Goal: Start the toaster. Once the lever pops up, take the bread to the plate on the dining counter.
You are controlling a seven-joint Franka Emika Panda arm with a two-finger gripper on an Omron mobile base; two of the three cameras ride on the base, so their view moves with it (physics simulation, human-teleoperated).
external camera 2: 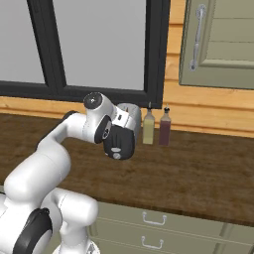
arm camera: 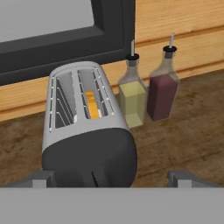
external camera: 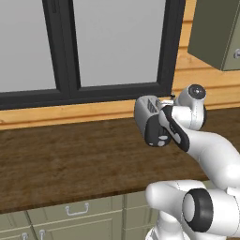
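Note:
A silver toaster (arm camera: 83, 127) with a dark front end stands on a wooden counter (arm camera: 192, 131) under the window. The bread (arm camera: 92, 105), a tan slice, sits low in its right slot. A thin lever slot runs down the dark front. My gripper (arm camera: 113, 179) is open, its fingertips (arm camera: 41, 178) set wide apart just before the toaster's front end, touching nothing. The toaster (external camera: 149, 112) also appears beside my wrist, and again as the toaster (external camera 2: 126, 124) in the right base view. The plate and the dining counter are out of view.
Right of the toaster stand a yellow oil bottle (arm camera: 132, 98) and a dark red bottle (arm camera: 162, 94), both close to it. A black-framed window (external camera: 70, 47) lies behind, a wall cabinet (external camera 2: 218, 44) is up right, and pale green drawers (external camera: 75, 211) sit below the counter.

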